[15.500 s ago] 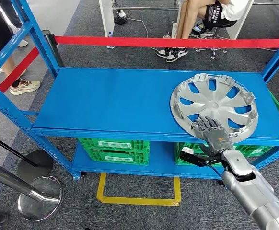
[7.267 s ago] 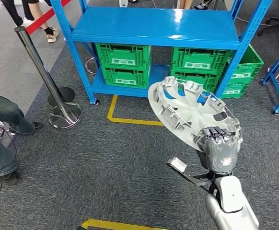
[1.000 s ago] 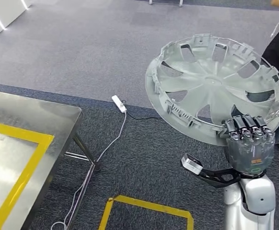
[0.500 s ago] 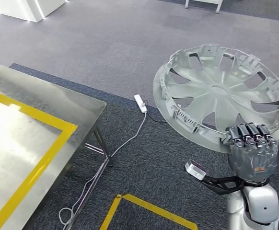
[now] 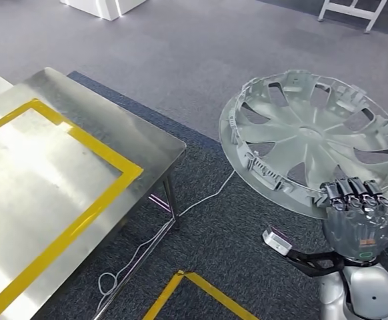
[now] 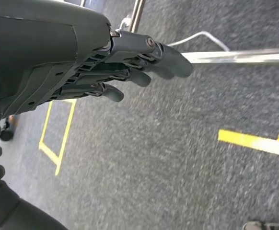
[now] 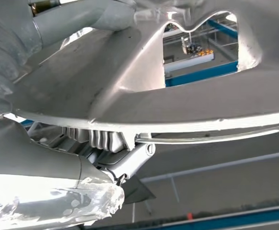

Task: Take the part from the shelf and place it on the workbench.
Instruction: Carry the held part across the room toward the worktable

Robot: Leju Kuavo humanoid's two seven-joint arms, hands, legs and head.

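Note:
The part is a silver wheel cover (image 5: 315, 137) with spoke openings, held inner side up above the carpet at the right of the head view. My right hand (image 5: 357, 217) grips its near rim, fingers curled over the edge. From the right wrist, the cover's underside (image 7: 189, 96) spans the frame, with the thumb (image 7: 84, 19) pressed against it. The steel workbench (image 5: 147, 137), marked with a yellow tape rectangle (image 5: 101, 193), stands to the left, apart from the cover. My left hand (image 6: 131, 62) hangs over the floor, fingers stretched out and holding nothing.
A white cable (image 5: 202, 200) runs over the grey carpet under the workbench's near corner. A yellow floor marking (image 5: 202, 287) lies in front of me. White furniture (image 5: 101, 7) stands at the far left, and a white frame's legs (image 5: 353, 10) at the far right.
The camera has swung left: the workbench has slid further into view toward the middle. The wheel cover stays in my right hand in the same hold.

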